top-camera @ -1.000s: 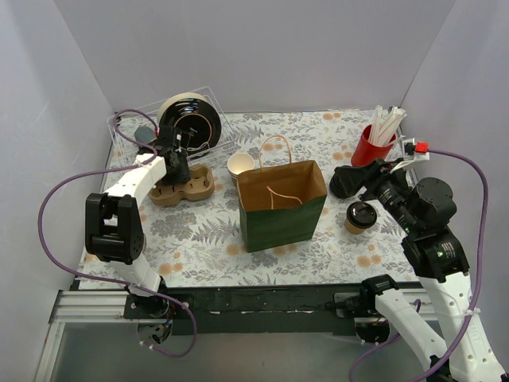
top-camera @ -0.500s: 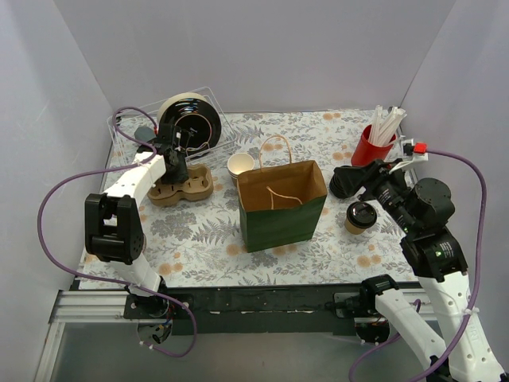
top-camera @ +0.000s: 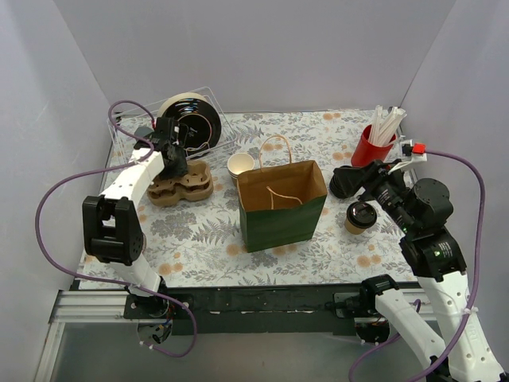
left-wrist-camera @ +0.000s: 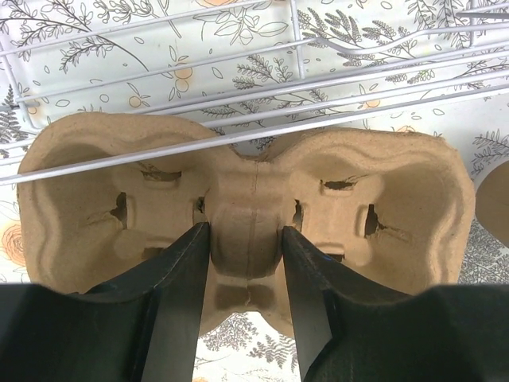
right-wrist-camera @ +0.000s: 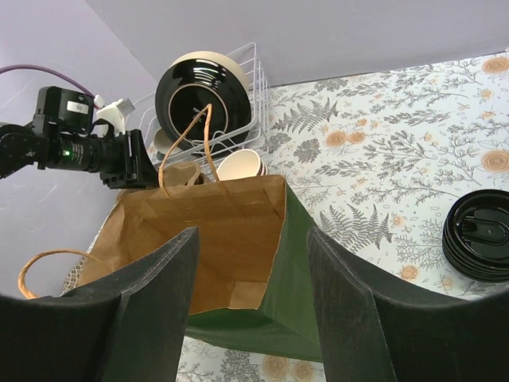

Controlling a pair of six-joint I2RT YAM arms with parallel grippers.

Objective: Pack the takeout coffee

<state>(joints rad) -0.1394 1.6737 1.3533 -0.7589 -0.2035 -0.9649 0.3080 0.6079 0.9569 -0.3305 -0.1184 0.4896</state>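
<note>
Comparing with a second ago, the left gripper (left-wrist-camera: pixel 245 231) has risen a little, and the upper cardboard cup carrier (left-wrist-camera: pixel 382 183) has shifted slightly with it, close against the wire dish rack (top-camera: pixel 223 131). Its fingers (left-wrist-camera: pixel 187 263) are partly closed and press on both sides of the carrier's middle ridge, gripping it. The right gripper (right-wrist-camera: pixel 253 235) has barely moved; it hangs wide apart with nothing in it, facing the open paper bag (top-camera: pixel 280 207).

One lidded coffee cup (top-camera: pixel 360 216) stands upright on the table (top-camera: pixel 199 239), just right of the bag and outside it, as before. There is one bag, two carriers, the upper one being lifted off the lower, one black plate (top-camera: pixel 191 119) in the rack, one stack of lidless cups (top-camera: pixel 240 165) beyond the bag, one red cup of white sticks (top-camera: pixel 372 146) at the far right, and one stack of black lids (right-wrist-camera: pixel 479 235).
</note>
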